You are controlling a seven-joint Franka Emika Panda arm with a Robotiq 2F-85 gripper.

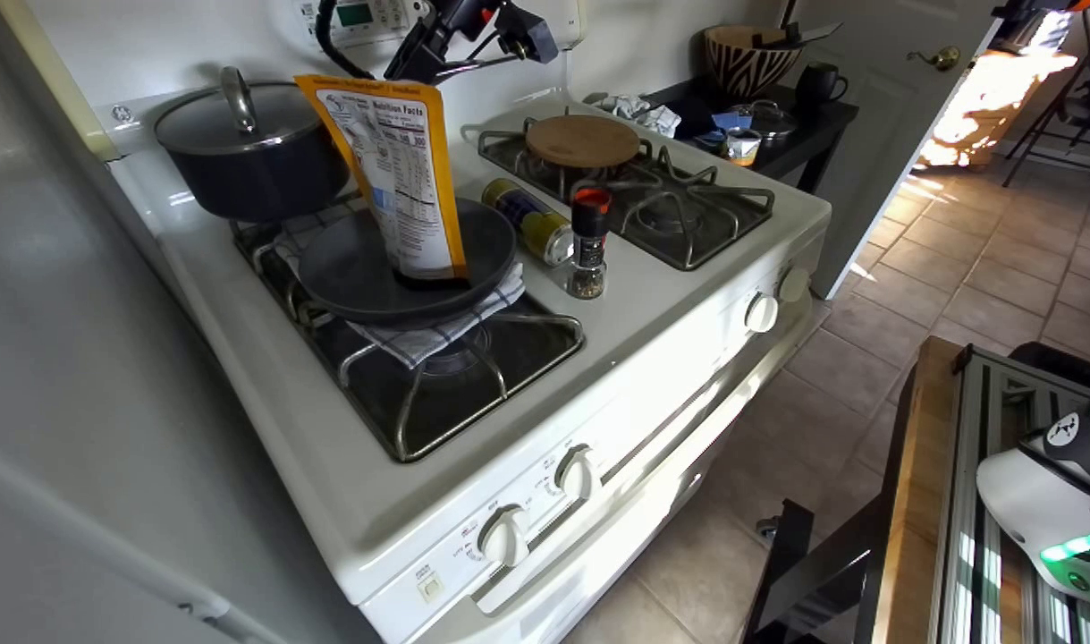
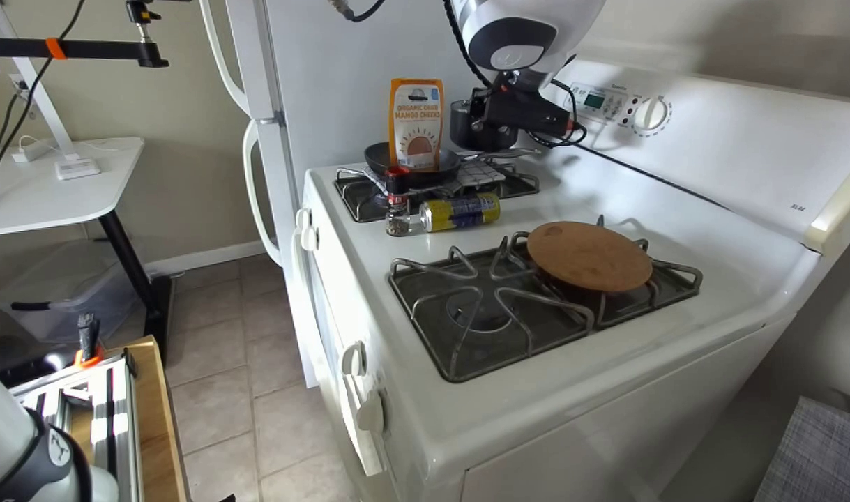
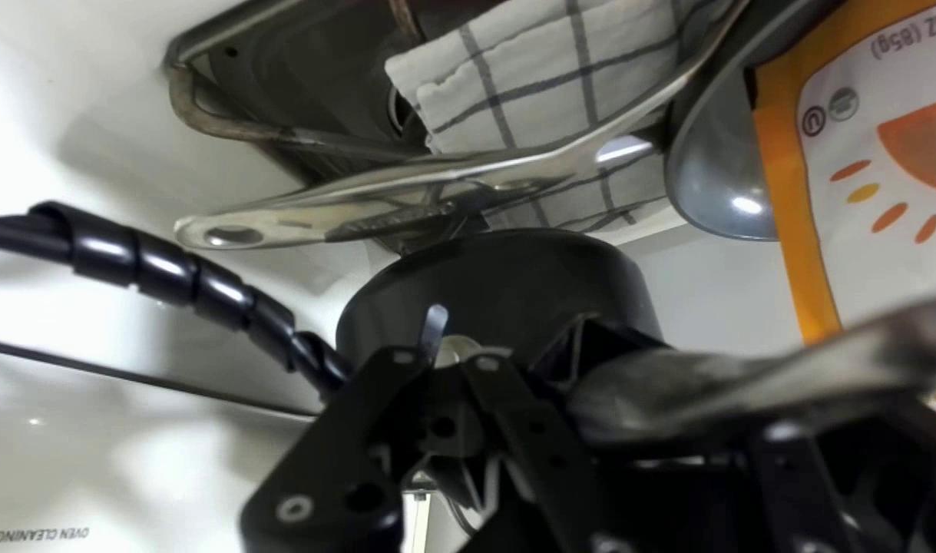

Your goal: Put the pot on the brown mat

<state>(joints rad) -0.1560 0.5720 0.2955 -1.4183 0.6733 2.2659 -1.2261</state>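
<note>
The upright pouch [image 2: 416, 125] in the frying pan [image 1: 343, 259] reads ORGANIC DRIED MANGO CHEEKS on its front and Nutrition Facts on its back; in the wrist view (85g) shows on it, inverted. Also inverted there is OVEN CLEANING on the stove back panel [image 2: 710, 132], with XL44 toward its right end in an exterior view. Writing on the can [image 2: 461, 213] and the spice grinder [image 2: 397, 201] is unreadable. The pot [image 1: 249, 165], lid [image 1: 191, 121] upward, appears raised over the rear burner [image 3: 299, 84] beside the frying pan, well apart from the brown mat [image 2: 588, 255]. The gripper [image 3: 446, 359] has its fingers drawn narrow, holding the pot, though the gripped spot is hidden. A blurred metal bar [image 3: 713, 392] runs toward the wrist view's right edge; whether it is the pot's handle, marking its long axis, I cannot tell
</note>
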